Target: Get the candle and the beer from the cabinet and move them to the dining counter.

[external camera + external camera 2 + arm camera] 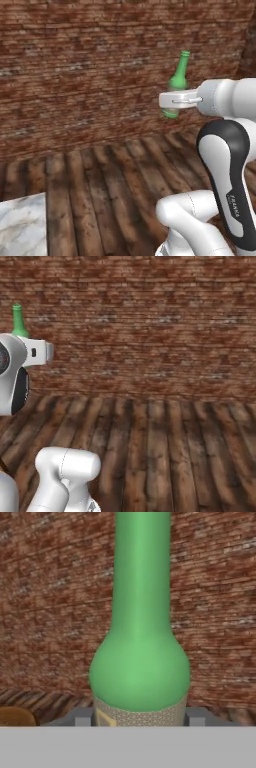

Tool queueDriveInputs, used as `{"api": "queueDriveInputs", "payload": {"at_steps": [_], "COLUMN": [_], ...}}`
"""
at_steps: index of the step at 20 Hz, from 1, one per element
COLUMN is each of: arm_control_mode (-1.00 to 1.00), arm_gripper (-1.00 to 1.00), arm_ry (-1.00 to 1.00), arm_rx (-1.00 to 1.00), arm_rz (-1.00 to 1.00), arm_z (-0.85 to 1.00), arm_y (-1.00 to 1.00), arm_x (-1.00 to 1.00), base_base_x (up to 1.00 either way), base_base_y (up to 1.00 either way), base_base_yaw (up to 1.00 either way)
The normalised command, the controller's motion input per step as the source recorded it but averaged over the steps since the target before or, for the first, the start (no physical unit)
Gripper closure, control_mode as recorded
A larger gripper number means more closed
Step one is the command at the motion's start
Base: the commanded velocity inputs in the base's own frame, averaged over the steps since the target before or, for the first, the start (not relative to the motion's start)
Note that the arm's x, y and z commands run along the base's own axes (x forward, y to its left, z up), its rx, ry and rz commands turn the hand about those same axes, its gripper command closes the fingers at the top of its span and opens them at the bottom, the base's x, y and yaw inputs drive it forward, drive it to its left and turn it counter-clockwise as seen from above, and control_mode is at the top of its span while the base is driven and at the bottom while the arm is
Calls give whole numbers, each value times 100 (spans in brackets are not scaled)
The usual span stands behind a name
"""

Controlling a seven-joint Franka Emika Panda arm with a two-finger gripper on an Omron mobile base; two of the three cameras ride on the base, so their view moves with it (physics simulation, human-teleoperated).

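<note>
A red brick wall [90, 65] is rising behind a wooden plank floor [165, 446]. A marble slab corner [22, 227] is showing at lower left. The gripper [141, 719] is pinching the beer [178, 80] at its labelled body, holding it tilted in mid-air before the wall.

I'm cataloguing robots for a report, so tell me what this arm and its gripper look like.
The arm has glossy white rounded shells, with a dark grey band curving along one link that carries small white FRANKA lettering. A fat white elbow segment sits low. The wrist ends in a boxy white hand, and the gripper has two small dark grey finger tips.
</note>
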Motion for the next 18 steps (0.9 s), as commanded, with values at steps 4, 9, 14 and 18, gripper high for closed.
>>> {"api": "queueDriveInputs", "payload": {"at_steps": [4, 9, 14, 18], "arm_control_mode": [100, 100, 100, 100], "arm_gripper": [100, 100, 100, 100], "arm_ry": [0, 0, 0, 0], "arm_rx": [0, 0, 0, 0], "arm_rz": [0, 0, 0, 0], "arm_z": [0, 0, 0, 0], "arm_y": [0, 0, 0, 0], "arm_x": [0, 0, 0, 0], "base_base_x": [78, 71, 62, 57], "base_base_y": [-3, -4, -3, -4], "base_base_yaw": [23, 34, 49, 56]}}
